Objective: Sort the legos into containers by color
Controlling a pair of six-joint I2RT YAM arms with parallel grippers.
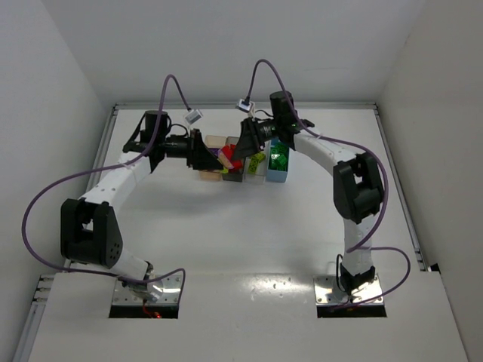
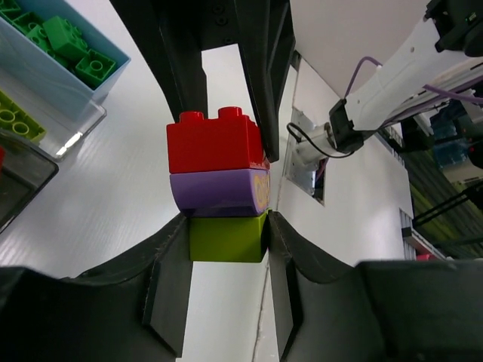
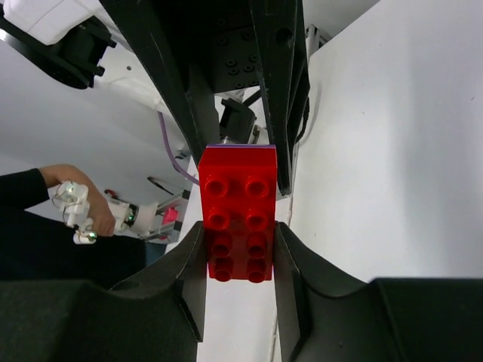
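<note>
A stack of three legos hangs in the air between both arms: a red brick (image 2: pixel 215 143) on a purple brick (image 2: pixel 219 192) on a lime brick (image 2: pixel 226 240). My left gripper (image 2: pixel 226 226) is shut on the lime brick. My right gripper (image 3: pixel 238 241) is shut on the red brick (image 3: pixel 238 215), and its fingers (image 2: pixel 260 75) show from above in the left wrist view. From the top view the stack (image 1: pixel 232 157) sits over the row of containers, with the left gripper (image 1: pixel 210 154) and the right gripper (image 1: pixel 243 147) on either side.
The light blue bin (image 2: pixel 72 87) holds several dark green bricks (image 2: pixel 72 45). Beside it the clear bin (image 2: pixel 83 121) holds lime bricks (image 2: pixel 15 121), then comes the dark grey bin (image 2: pixel 23 177). A tan bin (image 1: pixel 210 177) stands leftmost. The table's back edge lies just behind.
</note>
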